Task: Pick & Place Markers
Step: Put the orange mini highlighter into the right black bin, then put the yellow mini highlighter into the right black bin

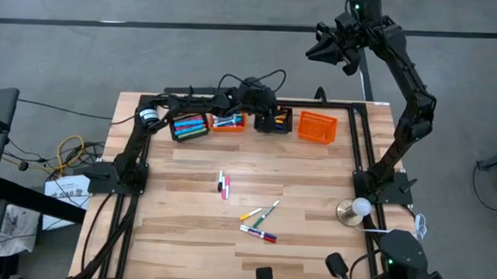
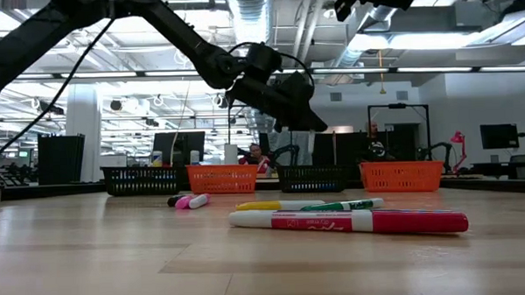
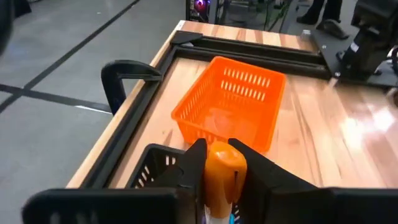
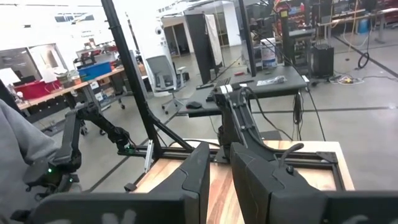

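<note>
While over black basket (image 1: 274, 120), left gripper (image 3: 219, 163) clamps orange-capped marker (image 3: 222, 169), cap forward.

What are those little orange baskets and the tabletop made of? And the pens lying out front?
The orange basket looks like moulded plastic: thin slotted walls, an even matte orange. The table looks like wood, with pale planks, visible grain and a light sheen. The markers seem to be smooth glossy plastic with printed labels; what lies inside cannot be told.
</note>
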`<act>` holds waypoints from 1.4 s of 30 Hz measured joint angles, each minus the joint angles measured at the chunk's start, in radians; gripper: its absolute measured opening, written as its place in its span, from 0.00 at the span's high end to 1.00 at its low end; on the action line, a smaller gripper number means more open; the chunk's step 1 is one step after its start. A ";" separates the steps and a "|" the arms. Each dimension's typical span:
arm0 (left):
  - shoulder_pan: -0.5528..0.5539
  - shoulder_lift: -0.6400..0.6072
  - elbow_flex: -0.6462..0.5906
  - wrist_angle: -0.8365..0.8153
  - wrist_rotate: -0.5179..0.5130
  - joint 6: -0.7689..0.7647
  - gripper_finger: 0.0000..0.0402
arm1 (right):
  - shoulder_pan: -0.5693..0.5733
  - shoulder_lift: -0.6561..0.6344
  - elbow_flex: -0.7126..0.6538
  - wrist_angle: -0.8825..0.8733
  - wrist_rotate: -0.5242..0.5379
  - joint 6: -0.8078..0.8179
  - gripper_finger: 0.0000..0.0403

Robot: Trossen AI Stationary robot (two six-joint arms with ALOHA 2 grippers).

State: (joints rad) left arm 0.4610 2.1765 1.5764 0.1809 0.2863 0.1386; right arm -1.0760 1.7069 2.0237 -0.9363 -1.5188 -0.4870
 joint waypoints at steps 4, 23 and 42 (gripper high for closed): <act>0.000 0.000 0.000 -0.017 -0.001 0.037 0.88 | 0.003 0.000 0.000 0.000 0.000 0.001 0.86; 0.042 -0.005 0.000 -0.039 -0.001 0.044 0.91 | 0.003 0.000 0.000 -0.006 -0.002 0.007 0.86; 0.029 -0.488 0.000 -0.218 0.085 -0.090 0.90 | 0.010 0.000 0.000 -0.031 -0.005 0.008 0.86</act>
State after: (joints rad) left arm 0.4904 1.6890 1.5761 -0.0366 0.3710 0.0483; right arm -1.0659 1.7069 2.0237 -0.9674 -1.5240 -0.4793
